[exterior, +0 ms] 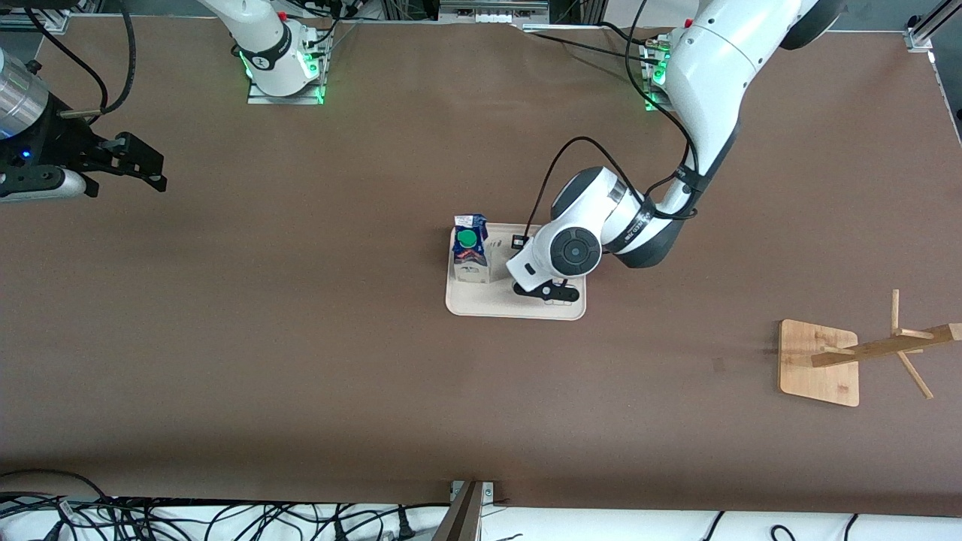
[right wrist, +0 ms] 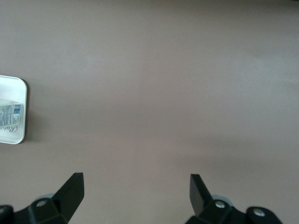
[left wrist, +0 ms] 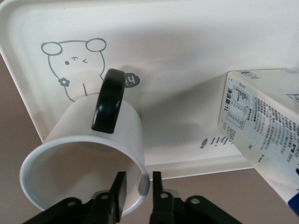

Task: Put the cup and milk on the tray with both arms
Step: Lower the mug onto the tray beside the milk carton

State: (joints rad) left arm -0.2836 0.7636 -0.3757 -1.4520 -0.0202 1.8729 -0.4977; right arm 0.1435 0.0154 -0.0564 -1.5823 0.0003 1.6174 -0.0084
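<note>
The left pincer (left wrist: 138,193) straddles the rim of the white mug with a black handle (left wrist: 100,144) on the cream rectangular tray (exterior: 481,304), fingers slightly apart, at the front view's middle. The blue-and-white milk carton with a green cap (exterior: 469,252) stands beside it. The right pincer (right wrist: 138,191) waits wide open over the brown worktop (exterior: 301,338), upper left.

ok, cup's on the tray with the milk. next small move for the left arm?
Probably open the left gripper wider, then lift clear: its fingers straddle the cup wall with a gap showing, and the cup sits on the tray beside the milk.
</note>
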